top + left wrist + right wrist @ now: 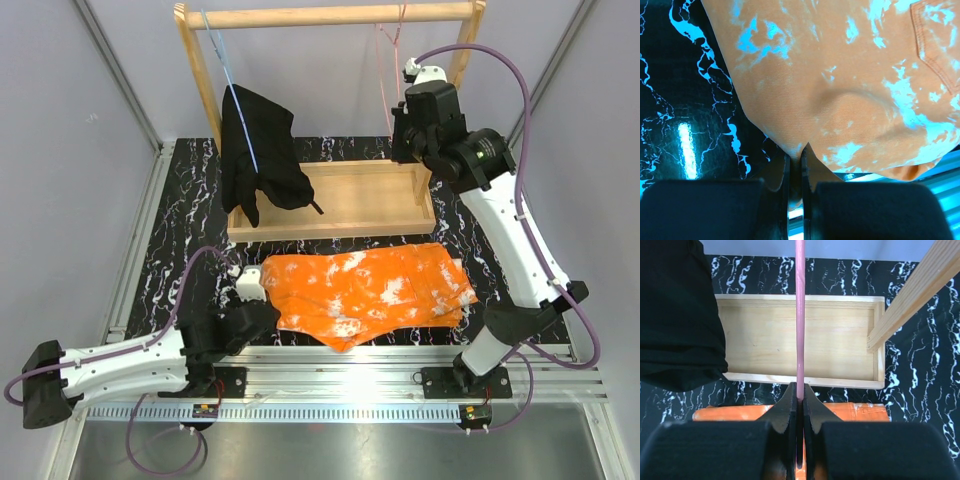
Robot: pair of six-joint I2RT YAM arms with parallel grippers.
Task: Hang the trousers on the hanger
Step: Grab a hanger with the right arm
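1. White shells and black joints on the left arm and right arm.
2. A purple cable loops behind the right hand; another sits behind the left hand.
3. The fingers are black and taper to thin tips.

One pair of bright orange cloth trousers with white blotches. One black cloth garment. Two thin wire hangers: one pink wire hanger, one light-blue wire hanger. One pale wooden rack with one shallow wooden tray as its base. One black white-veined table. Two white-and-black robot arms, a left arm and a right arm
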